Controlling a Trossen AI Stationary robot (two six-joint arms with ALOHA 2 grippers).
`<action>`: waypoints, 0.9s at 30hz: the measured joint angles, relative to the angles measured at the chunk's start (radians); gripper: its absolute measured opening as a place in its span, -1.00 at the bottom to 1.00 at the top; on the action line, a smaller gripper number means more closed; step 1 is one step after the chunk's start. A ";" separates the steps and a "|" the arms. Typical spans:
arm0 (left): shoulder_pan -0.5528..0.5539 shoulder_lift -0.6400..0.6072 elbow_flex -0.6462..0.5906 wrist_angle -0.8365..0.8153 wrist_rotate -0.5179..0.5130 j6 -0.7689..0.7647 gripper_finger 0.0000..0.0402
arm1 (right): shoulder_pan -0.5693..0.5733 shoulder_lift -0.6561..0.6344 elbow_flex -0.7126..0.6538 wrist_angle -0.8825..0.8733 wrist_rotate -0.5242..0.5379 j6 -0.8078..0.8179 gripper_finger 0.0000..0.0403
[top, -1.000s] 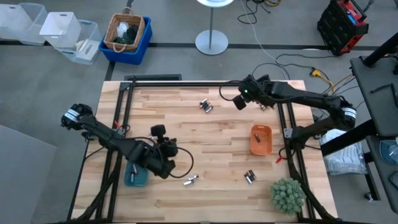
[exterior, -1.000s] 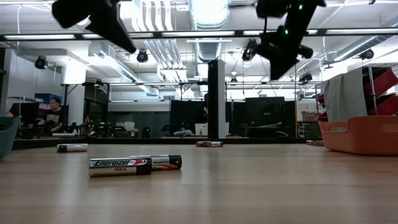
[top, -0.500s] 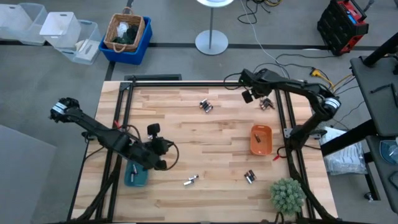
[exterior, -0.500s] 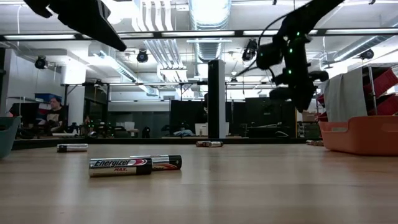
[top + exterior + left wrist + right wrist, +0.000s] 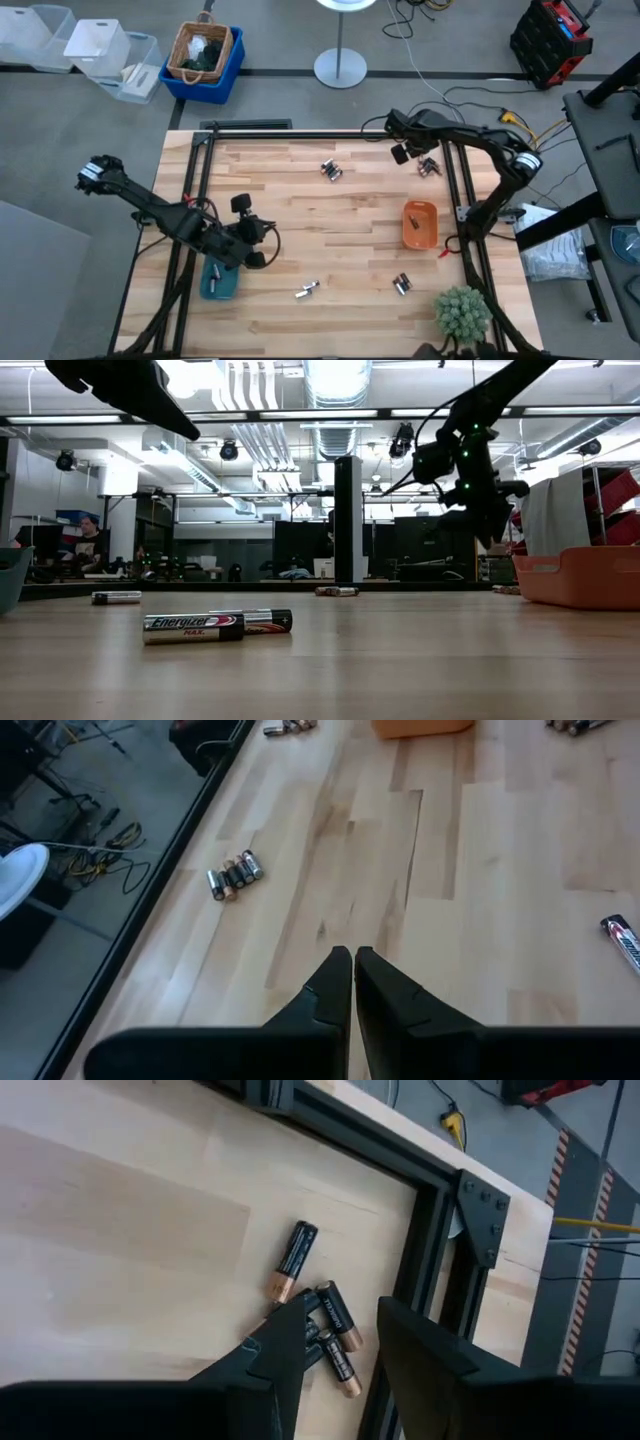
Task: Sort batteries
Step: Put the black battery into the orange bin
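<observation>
- Batteries (image 5: 318, 1320) lie clustered at the table's far right corner, beside the frame (image 5: 420, 1270); the right gripper (image 5: 335, 1342) hovers released above and may snag several.
- Left gripper (image 5: 353, 982), clenched empty, waits near the teal tray (image 5: 218, 283).

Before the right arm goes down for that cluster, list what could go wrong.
1. The right pincer is open over a tight cluster of batteries; it may catch two at once or scatter them.
2. The cluster lies close to the black table frame, so one finger might strike the frame, or a battery might roll against it.
</observation>
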State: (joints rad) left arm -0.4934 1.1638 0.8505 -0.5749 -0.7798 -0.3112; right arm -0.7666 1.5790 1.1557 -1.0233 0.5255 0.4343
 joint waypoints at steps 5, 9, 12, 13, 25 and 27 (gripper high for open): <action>0.000 0.012 0.000 -0.001 -0.008 0.011 -1.00 | 0.000 -0.022 0.000 0.002 0.000 0.000 -0.28; 0.001 0.012 0.000 -0.001 -0.024 0.015 -1.00 | 0.000 -0.023 0.000 0.003 0.000 0.000 -0.20; 0.001 0.012 0.000 -0.001 -0.024 0.015 -1.00 | 0.000 -0.024 0.000 0.002 -0.001 0.000 -0.16; 0.001 0.012 0.000 -0.001 -0.025 0.015 -1.00 | 0.000 -0.025 0.000 0.002 -0.001 0.000 -0.15; 0.001 0.012 0.001 0.003 -0.025 0.020 -1.00 | 0.008 -0.025 0.000 -0.005 -0.027 -0.049 -0.07; 0.001 0.012 0.001 0.003 -0.025 0.029 -1.00 | 0.014 -0.025 0.000 -0.011 -0.052 -0.053 -0.09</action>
State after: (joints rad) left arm -0.4925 1.1759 0.8516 -0.5718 -0.8051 -0.2821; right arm -0.7522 1.5539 1.1557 -1.0346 0.4731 0.3813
